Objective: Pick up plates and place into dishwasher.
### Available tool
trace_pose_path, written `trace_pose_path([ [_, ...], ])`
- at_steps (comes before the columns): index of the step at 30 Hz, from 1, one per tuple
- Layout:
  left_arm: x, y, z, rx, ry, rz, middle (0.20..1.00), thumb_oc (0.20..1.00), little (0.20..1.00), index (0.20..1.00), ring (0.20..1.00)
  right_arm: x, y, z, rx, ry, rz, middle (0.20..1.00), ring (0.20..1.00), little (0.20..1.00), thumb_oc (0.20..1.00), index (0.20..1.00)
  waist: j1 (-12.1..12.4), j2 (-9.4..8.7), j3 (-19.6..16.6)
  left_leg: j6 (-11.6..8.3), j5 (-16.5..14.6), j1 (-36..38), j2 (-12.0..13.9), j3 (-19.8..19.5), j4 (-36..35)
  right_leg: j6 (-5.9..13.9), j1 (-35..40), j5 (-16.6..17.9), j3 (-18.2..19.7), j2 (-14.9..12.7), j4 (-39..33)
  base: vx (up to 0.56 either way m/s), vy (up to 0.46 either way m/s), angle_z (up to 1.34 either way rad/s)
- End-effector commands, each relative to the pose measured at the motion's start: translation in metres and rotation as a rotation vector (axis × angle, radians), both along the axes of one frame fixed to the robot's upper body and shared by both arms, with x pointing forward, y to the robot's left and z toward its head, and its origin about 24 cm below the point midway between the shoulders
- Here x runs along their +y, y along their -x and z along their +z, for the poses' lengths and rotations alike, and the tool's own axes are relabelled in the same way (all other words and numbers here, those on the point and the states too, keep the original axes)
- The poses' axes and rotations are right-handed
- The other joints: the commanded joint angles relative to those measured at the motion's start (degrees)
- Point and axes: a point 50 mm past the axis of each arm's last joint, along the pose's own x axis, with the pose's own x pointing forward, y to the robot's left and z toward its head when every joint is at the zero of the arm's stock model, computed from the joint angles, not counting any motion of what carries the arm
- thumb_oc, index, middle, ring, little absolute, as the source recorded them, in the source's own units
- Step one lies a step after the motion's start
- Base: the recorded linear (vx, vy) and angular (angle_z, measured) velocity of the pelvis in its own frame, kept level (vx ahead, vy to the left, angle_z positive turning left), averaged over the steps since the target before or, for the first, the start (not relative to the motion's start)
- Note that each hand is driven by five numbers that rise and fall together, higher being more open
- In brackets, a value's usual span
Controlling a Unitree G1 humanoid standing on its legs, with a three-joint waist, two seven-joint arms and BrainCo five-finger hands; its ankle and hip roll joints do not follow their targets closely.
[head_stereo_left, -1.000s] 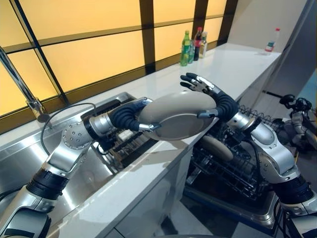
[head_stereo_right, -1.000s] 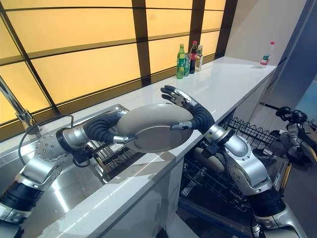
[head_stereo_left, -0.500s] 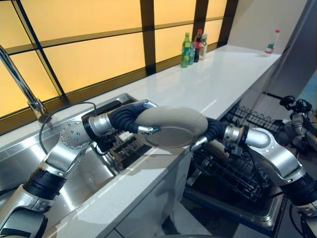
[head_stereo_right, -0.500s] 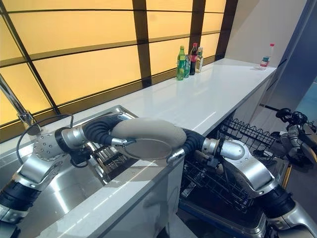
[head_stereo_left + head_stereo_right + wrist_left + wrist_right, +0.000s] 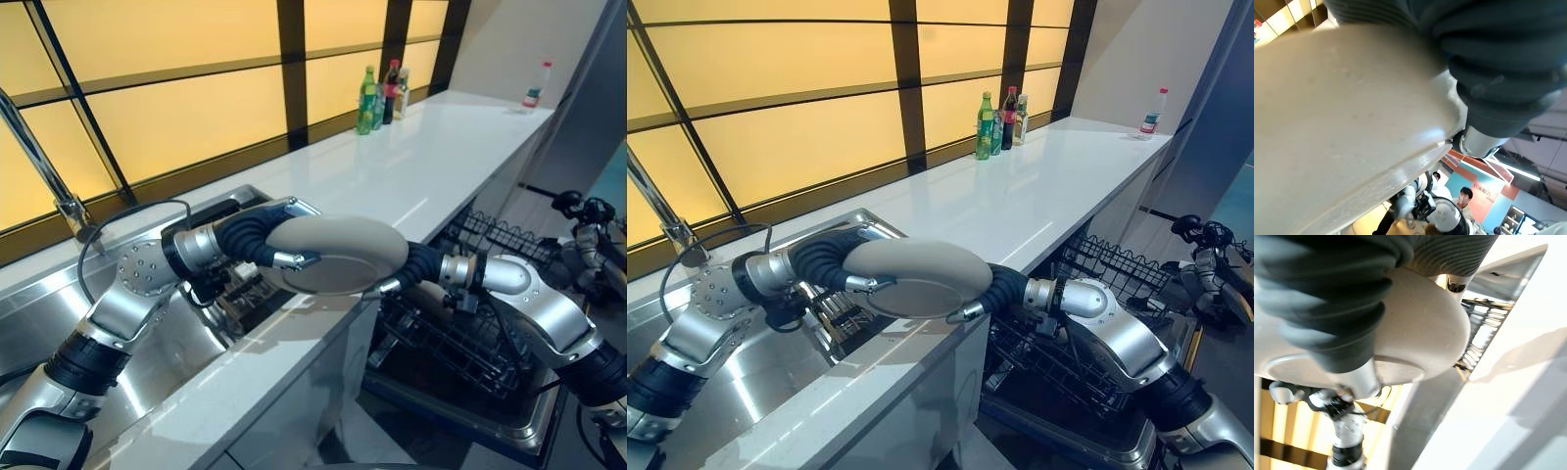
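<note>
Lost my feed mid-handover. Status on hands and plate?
Left hand gripping and right hand still closing on the plate, held above counter edge. Dishwasher rack open, to the right. Nothing in the way.

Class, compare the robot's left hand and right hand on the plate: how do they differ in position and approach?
The left hand meets the plate at its sink-side edge, with a finger showing under the rim; the right hand meets the edge nearer the dishwasher rack. The left arm reaches over the sink; the right arm reaches over the rack. Both touch the same plate, held above the countertop.
</note>
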Motion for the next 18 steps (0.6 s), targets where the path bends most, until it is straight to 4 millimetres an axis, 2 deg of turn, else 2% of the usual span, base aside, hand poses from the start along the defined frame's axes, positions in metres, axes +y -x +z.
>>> trace_pose_path([
  [1, -0.0079, -0.0033, 0.0088, -0.051, 0.055, -0.031, 0.200, 0.200, 0.200, 0.200, 0.200, 0.0242, 0.0042, 0.0492, -0.184, -0.294, 0.062, 0.200, 0.200, 0.200, 0.200, 0.200, 1.49, -0.23, -2.08, 0.49, -2.95, 0.75, 0.09, 1.45, 0.21, 1.67, 1.62, -4.34, -0.24, -1.19, 2.26, 0.00, 0.000, 0.00],
  [7, -0.0105, -0.0044, 0.0085, -0.048, 0.080, -0.018, 0.200, 0.200, 0.200, 0.200, 0.200, 0.0230, 0.0038, 0.0490, -0.188, -0.418, 0.001, 0.200, 0.200, 0.200, 0.200, 0.200, 1.33, 0.21, -2.20, 0.75, -3.19, 0.54, -0.07, 1.64, 0.21, 1.92, 1.42, -4.14, -0.16, -1.59, 1.85, 0.00, 0.000, 0.00],
  [18, -0.0138, -0.0078, 0.0079, -0.034, 0.113, 0.000, 0.200, 0.200, 0.200, 0.200, 0.200, 0.0193, 0.0027, 0.0429, -0.176, -0.439, -0.055, 0.200, 0.200, 0.200, 0.200, 0.200, 0.86, 0.23, -2.22, 0.89, -3.24, 0.59, -0.31, 1.82, 0.21, 1.95, 1.18, -4.11, 0.01, -1.86, 2.04, 0.00, 0.000, 0.00],
])
